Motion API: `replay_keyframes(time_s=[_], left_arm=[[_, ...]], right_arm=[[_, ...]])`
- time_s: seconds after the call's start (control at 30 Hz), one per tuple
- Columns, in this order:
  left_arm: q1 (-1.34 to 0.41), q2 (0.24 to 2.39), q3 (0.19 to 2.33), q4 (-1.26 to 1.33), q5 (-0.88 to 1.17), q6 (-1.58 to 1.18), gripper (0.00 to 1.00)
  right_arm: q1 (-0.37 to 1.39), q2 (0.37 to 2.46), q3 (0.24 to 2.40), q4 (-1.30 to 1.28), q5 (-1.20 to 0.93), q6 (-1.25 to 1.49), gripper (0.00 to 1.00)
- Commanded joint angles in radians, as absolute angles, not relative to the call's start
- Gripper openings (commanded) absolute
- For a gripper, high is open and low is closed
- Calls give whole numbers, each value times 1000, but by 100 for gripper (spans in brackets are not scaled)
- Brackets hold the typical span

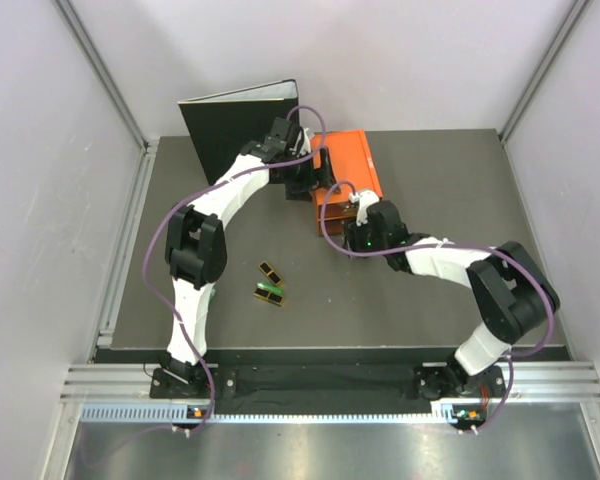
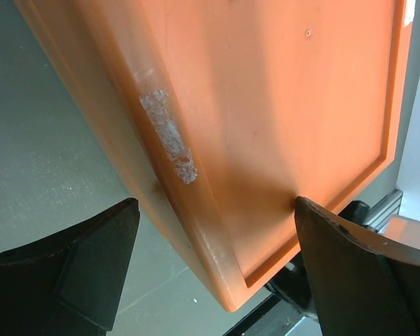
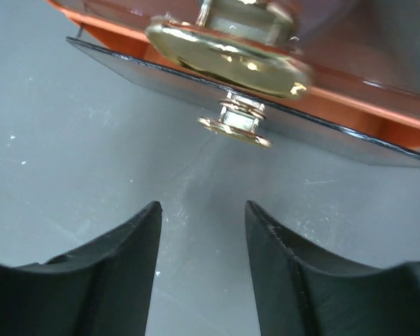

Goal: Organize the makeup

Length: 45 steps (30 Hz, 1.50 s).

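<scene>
Left gripper [image 2: 215,206] wide astride orange box [image 2: 266,105] corner | right gripper [image 3: 203,210] parted, facing gold knob [image 3: 227,52]

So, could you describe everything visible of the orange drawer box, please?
The orange drawer box sits far-centre on the table beside a black binder. Smooth plastic-looking top, raised rim, a scuffed tape patch; glossy black front with gold knob. The left gripper straddles a corner; the right gripper faces the knob, jaws open.
</scene>
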<state>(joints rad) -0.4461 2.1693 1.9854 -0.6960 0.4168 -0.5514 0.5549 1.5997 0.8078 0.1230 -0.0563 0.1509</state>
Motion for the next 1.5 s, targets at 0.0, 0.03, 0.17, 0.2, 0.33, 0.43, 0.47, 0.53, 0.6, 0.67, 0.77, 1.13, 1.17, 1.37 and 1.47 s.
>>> replay_keyframes(time_s=[0.0,0.03,0.17,0.2,0.33,0.43,0.47,0.53,0.6,0.67,0.77,1.13,1.17,1.37,1.47], left_arm=[[-445,2148,1980,-650,410,-551,96],[-445,2149,1980,-647,414,-549,96],[-445,2149,1980,-643,420,-548,96],[-445,2149,1980,-643,422,-548,96],[-443,2152,1980,-634,431,-548,96],[-443,2155,1980,-632,434,-545,96],[-443,2155,1979,-632,436,-545,96],[-443,2154,1976,-632,436,-543,96],[-443,2152,1971,-630,439,-542,96],[-443,2152,1968,-627,440,-543,96],[-443,2151,1967,-624,440,-548,96],[-443,2154,1956,-617,440,-560,96],[-443,2154,1956,-617,440,-561,96],[-443,2155,1956,-617,439,-565,96],[-443,2160,1956,-617,439,-566,96]], right_arm=[[592,1654,897,161,52,156,57],[603,1663,908,158,78,158,60],[621,1697,957,150,172,153,64],[624,1700,962,149,185,155,65],[629,1713,979,158,210,152,65],[630,1727,991,156,235,152,64],[630,1736,997,156,250,153,64],[632,1746,997,164,256,156,63],[630,1750,999,178,264,156,62],[630,1766,1012,178,267,158,62],[630,1773,1016,184,281,156,56],[630,1749,997,222,268,147,3],[632,1746,988,224,262,147,2],[630,1726,971,215,229,146,13],[630,1726,965,216,193,147,33]])
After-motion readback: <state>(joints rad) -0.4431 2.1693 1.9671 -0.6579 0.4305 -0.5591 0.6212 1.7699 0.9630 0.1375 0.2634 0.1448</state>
